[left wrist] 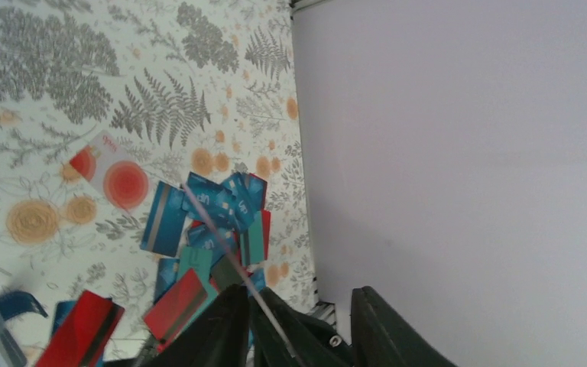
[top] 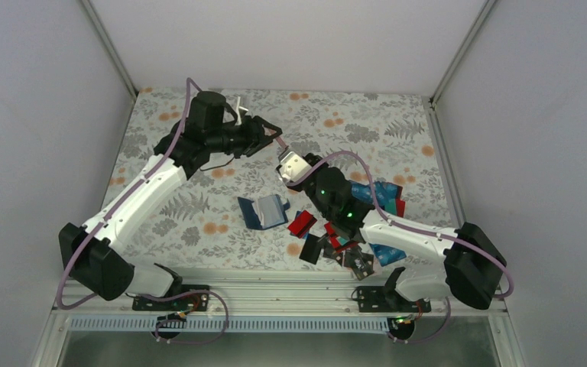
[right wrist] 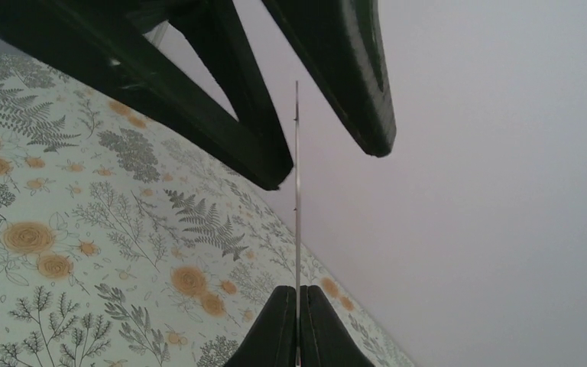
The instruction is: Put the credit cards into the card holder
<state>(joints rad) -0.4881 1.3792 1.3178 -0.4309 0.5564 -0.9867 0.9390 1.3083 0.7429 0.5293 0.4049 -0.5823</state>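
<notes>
My right gripper point(right wrist: 298, 294) is shut on the near end of one pale credit card point(right wrist: 296, 191), held edge-on above the table. The card's far end stands between the two fingers of my left gripper point(right wrist: 329, 164). That gripper is open, with the card close to one finger and a gap to the other. From above, the left gripper point(top: 274, 140) and right gripper point(top: 284, 155) meet tip to tip over the middle of the table. The navy card holder point(top: 264, 212) lies open below them. More credit cards point(top: 382, 200) lie piled at the right.
A red card point(top: 302, 223) and dark cards point(top: 313, 248) lie scattered near the right arm's base. In the left wrist view the pile point(left wrist: 214, 222) sits beside the grey side wall point(left wrist: 466, 153), and a white card with red circles point(left wrist: 111, 172) lies apart from it.
</notes>
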